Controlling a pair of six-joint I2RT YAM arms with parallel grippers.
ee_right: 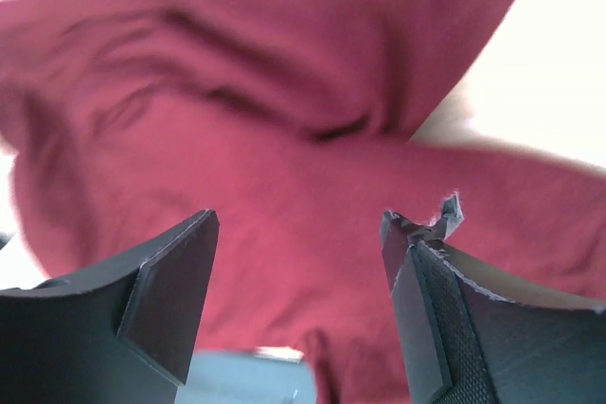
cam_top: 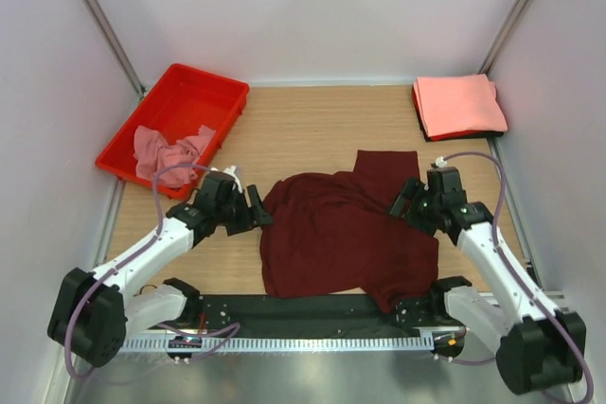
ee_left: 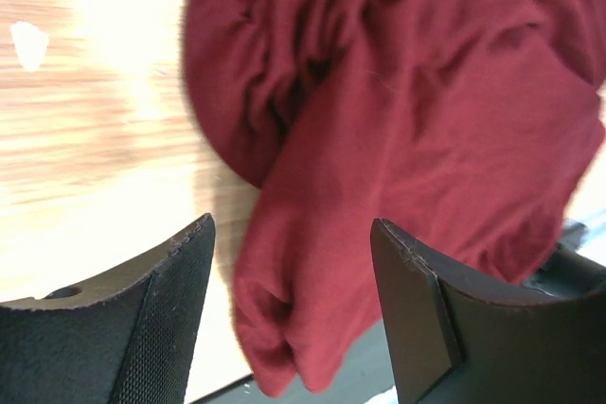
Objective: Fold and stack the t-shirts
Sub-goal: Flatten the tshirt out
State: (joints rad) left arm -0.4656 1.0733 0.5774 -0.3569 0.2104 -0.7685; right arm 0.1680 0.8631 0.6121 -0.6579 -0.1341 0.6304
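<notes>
At the bottom of the top view the two arm bases sit behind a toothed metal rail (cam_top: pixel 303 340), and from there both arms reach up the frame to the opposite sides of the dark maroon t-shirt (cam_top: pixel 341 234), which lies rumpled and unfolded in the lower middle of the wooden table (cam_top: pixel 312 125). Its lower edge spills onto the black strip by the rail, and one flat part juts toward the upper right. The left gripper (cam_top: pixel 256 212) hangs at the shirt's left edge with its fingers spread; in the left wrist view a bunched fold of maroon cloth runs down between the two black fingers (ee_left: pixel 170 309), touching neither as far as can be seen. The right gripper (cam_top: pixel 405 201) is over the shirt's right edge, its fingers (ee_right: pixel 161 300) likewise apart, with creased cloth filling the blurred view below them. In the upper left stands a red tray (cam_top: pixel 204 92) holding a crumpled dusty pink t-shirt (cam_top: pixel 166 153). In the upper right corner lies a folded salmon-pink t-shirt (cam_top: pixel 459 104), well apart from the maroon one
</notes>
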